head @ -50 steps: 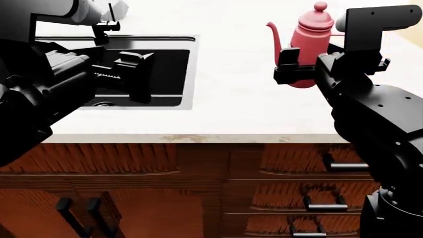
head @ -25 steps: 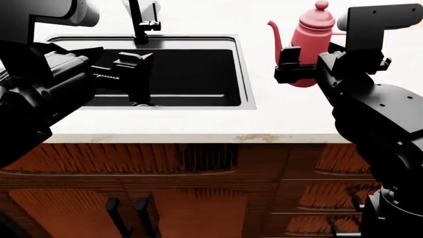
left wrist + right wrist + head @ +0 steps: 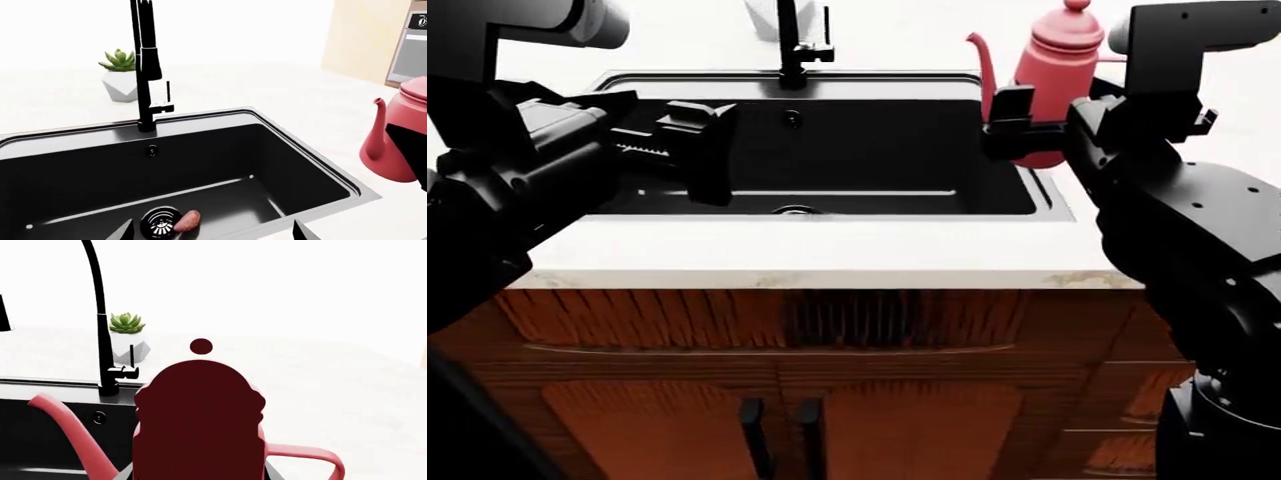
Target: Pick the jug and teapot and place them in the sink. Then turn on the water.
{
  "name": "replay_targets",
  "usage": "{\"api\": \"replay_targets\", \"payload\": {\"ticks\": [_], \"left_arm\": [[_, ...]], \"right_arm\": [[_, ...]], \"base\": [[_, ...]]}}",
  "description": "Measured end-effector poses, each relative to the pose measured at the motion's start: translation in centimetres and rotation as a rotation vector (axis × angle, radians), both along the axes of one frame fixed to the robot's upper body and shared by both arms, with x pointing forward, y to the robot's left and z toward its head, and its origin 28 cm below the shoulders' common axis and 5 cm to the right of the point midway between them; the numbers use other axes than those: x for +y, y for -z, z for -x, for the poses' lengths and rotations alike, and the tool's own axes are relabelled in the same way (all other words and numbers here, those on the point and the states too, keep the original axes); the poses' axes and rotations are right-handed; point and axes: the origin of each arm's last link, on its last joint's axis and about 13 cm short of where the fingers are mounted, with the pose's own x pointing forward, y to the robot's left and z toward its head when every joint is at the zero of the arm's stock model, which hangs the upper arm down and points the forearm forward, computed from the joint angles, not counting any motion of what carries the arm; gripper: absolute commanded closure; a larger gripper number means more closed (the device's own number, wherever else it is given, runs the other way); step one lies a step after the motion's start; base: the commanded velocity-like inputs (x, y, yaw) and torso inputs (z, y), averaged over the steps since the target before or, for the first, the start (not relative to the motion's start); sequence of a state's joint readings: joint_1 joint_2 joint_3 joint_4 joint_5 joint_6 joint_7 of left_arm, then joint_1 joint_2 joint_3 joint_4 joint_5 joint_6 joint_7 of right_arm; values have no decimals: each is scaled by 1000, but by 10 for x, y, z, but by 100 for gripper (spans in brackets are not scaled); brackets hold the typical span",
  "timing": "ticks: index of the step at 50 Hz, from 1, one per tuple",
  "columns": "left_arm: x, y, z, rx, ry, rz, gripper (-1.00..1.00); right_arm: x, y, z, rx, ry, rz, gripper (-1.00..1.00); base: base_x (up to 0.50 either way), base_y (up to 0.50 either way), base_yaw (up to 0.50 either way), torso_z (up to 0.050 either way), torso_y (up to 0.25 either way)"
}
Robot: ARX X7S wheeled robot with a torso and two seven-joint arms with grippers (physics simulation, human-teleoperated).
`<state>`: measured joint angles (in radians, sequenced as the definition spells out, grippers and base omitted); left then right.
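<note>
The pink-red teapot (image 3: 1061, 60) is upright in my right gripper (image 3: 1041, 125), which is shut on its body just past the right rim of the sink (image 3: 827, 76). In the right wrist view the teapot (image 3: 200, 425) fills the space between the fingers of that gripper (image 3: 197, 475). From the left wrist, the teapot (image 3: 400, 145) shows beside the black sink (image 3: 220, 150). My left gripper (image 3: 701, 150) hangs open over the basin's left part, and nothing is between the fingers of the left gripper (image 3: 213, 232). The jug is out of view. No water shows at the black tap (image 3: 787, 40).
A small pinkish object (image 3: 188, 220) lies by the round drain (image 3: 159, 223). A white faceted vase with a succulent (image 3: 123, 85) stands on the counter behind the tap (image 3: 147, 65). Wooden cabinet doors (image 3: 827, 400) run below the counter's front edge.
The whole view has shifted along the counter: the sink slid from the left to the middle. The teapot kept its place in my right gripper and now sits at the sink's right rim.
</note>
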<state>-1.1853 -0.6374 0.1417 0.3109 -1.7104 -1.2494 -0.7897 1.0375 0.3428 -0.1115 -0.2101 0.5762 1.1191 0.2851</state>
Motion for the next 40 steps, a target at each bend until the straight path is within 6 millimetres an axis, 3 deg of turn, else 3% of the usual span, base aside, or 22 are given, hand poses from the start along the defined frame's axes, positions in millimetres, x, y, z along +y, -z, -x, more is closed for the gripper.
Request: {"api": "replay_targets", "payload": {"ticks": [18, 40], "left_arm": [[1, 4, -5, 15, -7, 3, -100], [5, 5, -8, 29, -29, 2, -100]], "right_arm": [[-8, 0, -16, -28, 53, -2, 100], [-24, -3, -22, -27, 97, 35, 100]], "base": [[347, 439, 0, 0, 1], [446, 2, 0, 1, 2]]}}
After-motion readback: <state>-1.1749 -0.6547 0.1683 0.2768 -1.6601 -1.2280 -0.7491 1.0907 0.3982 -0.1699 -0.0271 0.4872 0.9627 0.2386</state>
